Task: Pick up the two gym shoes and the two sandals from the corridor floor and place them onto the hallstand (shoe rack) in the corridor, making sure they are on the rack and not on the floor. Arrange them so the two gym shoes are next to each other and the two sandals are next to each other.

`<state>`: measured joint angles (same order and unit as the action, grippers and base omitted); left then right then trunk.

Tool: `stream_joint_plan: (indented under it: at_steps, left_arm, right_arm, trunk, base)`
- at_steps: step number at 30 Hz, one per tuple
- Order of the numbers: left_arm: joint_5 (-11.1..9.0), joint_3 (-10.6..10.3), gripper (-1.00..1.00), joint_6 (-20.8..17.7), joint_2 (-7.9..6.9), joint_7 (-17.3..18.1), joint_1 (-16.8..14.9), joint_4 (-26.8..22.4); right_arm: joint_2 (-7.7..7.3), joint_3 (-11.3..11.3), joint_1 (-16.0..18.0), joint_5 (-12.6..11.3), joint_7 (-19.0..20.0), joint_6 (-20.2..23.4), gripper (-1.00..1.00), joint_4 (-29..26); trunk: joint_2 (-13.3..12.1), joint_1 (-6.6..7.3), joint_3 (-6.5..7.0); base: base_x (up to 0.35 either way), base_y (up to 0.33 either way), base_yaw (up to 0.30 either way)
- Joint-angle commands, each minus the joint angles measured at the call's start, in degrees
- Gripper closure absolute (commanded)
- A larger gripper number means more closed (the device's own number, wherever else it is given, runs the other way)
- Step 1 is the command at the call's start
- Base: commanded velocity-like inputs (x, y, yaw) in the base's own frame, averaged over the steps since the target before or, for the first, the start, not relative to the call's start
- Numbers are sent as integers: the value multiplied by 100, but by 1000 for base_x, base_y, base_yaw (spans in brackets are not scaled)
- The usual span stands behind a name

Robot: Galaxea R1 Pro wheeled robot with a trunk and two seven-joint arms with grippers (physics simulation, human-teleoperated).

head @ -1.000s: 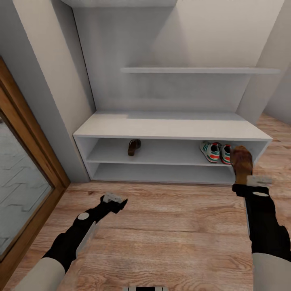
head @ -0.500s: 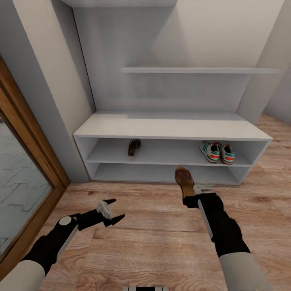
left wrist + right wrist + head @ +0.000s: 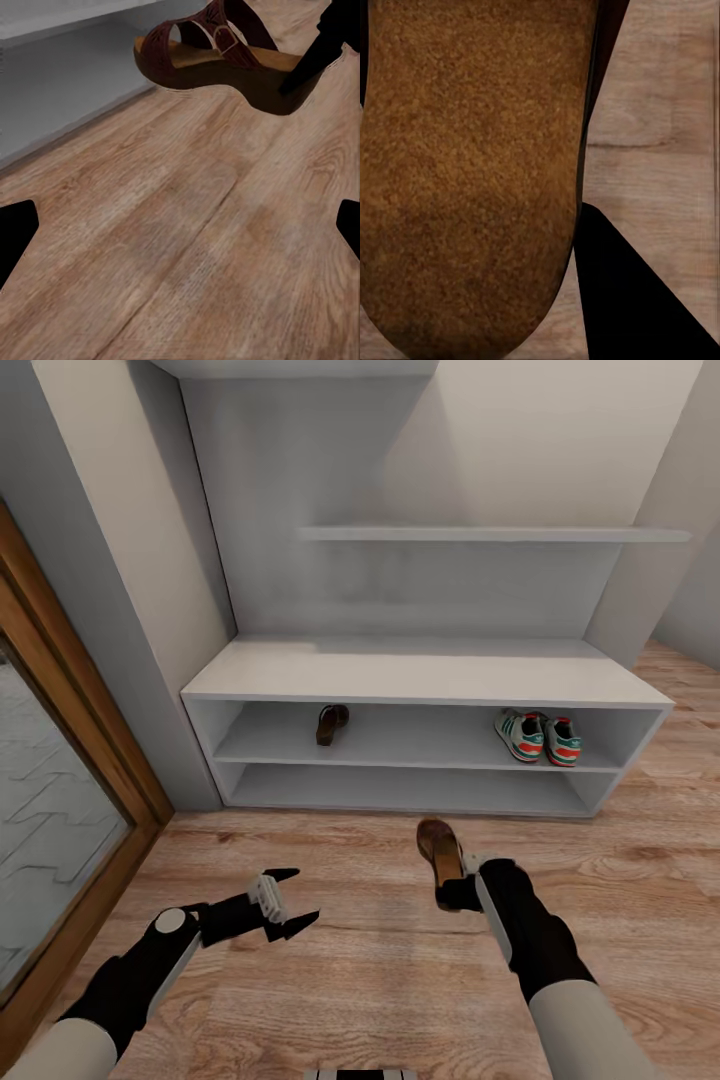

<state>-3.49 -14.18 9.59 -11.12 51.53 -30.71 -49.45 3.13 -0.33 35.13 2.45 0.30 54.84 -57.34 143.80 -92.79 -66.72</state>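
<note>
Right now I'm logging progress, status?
Right gripper shut on second sandal, above floor. Left gripper open. First sandal, gym shoes on hallstand. Path clear.

Over on the left, a wooden door frame [image 3: 75, 720] is running diagonally down the picture, warm brown and thick. Inside it, a glass pane [image 3: 40, 810] is showing a pale grey surface with a zigzag paving pattern behind. Next to the frame, a cream wall [image 3: 120, 530] is rising up, meeting a grey wall strip [image 3: 40, 560] at its edge. On the far right, another plain wall panel [image 3: 670, 540] is slanting away, pale and bare.
</note>
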Motion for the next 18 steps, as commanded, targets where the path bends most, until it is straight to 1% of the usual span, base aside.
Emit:
stream_joint_plan:
  at_steps: [1,5,18]
  left_arm:
    - [-33,11,-100,17,26,-33,-5,5]
    - [-24,99,-100,17,69,-68,-5,5]
    - [-20,108,-100,17,75,-72,-4,5]
  right_arm:
    - [3,-6,2,11,-11,-6,100,-39]
    - [3,5,2,34,-16,-134,100,-141]
    - [11,15,2,45,-21,-547,100,-103]
  trunk:
    - [2,1,-5]
    - [2,1,-5]
    - [2,1,-5]
  base:
    - [0,0,0]
    - [0,0,0]
    - [0,0,0]
